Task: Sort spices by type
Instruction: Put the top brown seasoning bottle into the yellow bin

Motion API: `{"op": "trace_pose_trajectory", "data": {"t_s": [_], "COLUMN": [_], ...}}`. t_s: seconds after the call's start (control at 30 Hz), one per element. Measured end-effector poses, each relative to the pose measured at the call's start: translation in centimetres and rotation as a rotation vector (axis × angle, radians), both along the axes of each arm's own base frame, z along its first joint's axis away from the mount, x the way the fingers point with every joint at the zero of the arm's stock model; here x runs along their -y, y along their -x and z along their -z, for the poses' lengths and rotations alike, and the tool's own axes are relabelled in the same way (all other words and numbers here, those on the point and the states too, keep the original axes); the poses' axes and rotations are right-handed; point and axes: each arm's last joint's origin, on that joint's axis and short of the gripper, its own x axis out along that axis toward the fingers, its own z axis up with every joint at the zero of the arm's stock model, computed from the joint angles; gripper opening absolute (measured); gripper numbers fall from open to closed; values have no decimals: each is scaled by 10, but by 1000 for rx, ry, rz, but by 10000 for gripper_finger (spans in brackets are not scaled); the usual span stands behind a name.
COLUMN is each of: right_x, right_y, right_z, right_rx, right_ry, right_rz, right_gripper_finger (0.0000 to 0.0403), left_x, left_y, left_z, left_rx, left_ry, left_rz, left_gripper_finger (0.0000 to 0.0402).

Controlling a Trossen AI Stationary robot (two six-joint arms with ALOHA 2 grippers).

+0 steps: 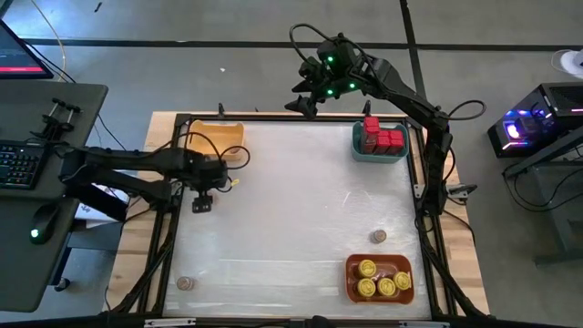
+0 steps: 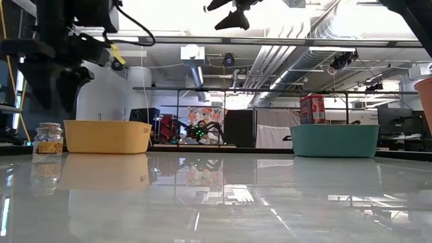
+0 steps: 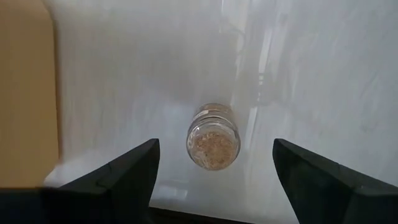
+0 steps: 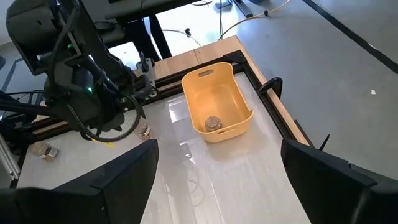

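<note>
left gripper hangs with jaws wide above a tan-brown jar standing on the table by its left edge, just beside the yellow bin, which holds one more jar. right gripper hovers wide and empty past the far edge; red tins fill the teal bin in the far right corner, yellow-lidded jars the orange bin near right

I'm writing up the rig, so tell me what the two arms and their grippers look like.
Both arms are dark, jointed and wrapped in black cables. The left gripper has two wedge-shaped black fingers and a small yellow tag nearby. The right gripper has matching fingers, with green lights glowing on its wrist.
</note>
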Motion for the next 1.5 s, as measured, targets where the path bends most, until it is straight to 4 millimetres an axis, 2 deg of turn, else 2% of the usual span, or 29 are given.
{"op": "trace_pose_trajectory", "data": {"t_s": [0.47,0.6,0.83,1.2,1.33,1.5], "right_x": [0,0,0,1,1,3], "right_y": [0,0,0,0,0,1], "right_z": [0,0,0,0,0,0], "right_rx": [-1,-1,-1,-2,-2,-3], "right_ry": [7,7,7,8,6,12], "right_rz": [-4,-4,-3,1,2,10], "right_gripper_finger": [336,336,336,336,336,336], "left_x": [-1,-3,-5,-5,-6,-6], "left_y": [-17,-21,-27,-35,-37,-39], "left_z": [23,29,38,58,64,59], "left_rx": [-151,-201,-202,-322,-356,-341], "left_ry": [50,-1,-8,36,39,38], "left_rz": [11,-13,-26,-18,-17,-19], "left_gripper_finger": [298,298,298,293,247,129]}}
